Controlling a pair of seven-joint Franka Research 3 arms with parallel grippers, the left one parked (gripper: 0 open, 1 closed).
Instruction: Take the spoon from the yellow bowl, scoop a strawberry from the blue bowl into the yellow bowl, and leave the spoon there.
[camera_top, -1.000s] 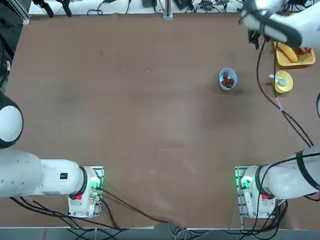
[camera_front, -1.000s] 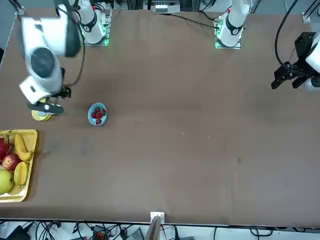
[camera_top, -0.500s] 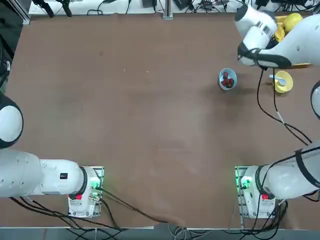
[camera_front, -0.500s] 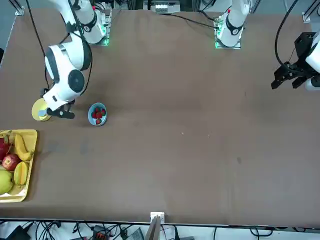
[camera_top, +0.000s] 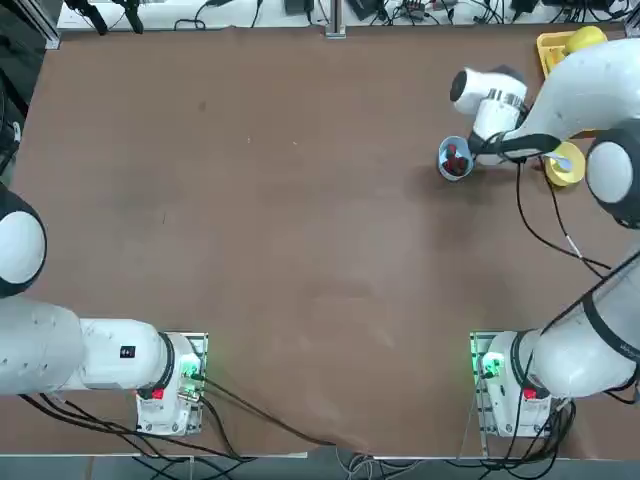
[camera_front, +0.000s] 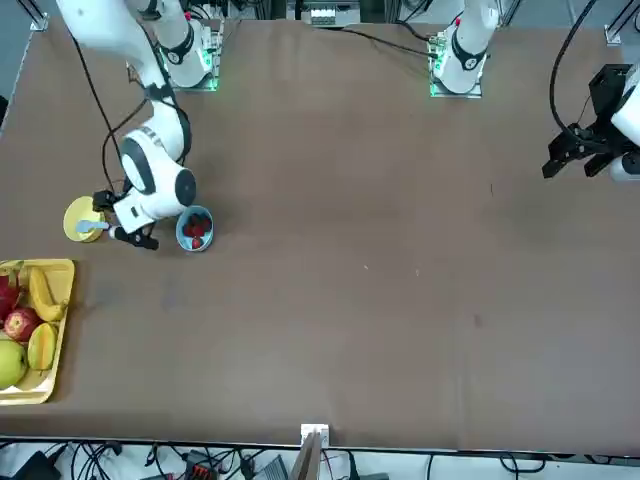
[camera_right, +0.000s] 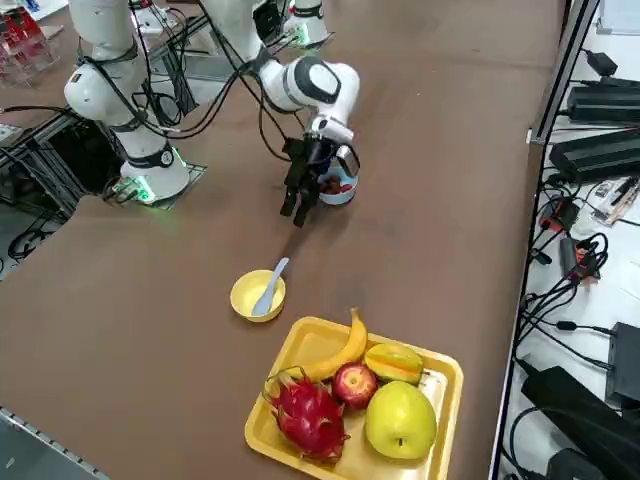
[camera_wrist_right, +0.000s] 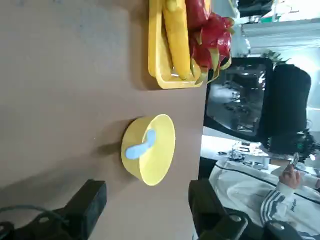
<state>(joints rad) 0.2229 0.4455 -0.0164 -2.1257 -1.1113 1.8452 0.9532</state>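
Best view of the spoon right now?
Right side view: the spoon shows nearly whole, leaning in the yellow bowl, handle past the rim. The right wrist view shows it inside, close up but foreshortened. The front view shows it small; in the top view the right arm covers part.

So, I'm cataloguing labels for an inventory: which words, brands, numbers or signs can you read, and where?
None can be read for certain.
Small dark lettering on the pale sleeve of the person in the right wrist view: too small and blurred to quote.
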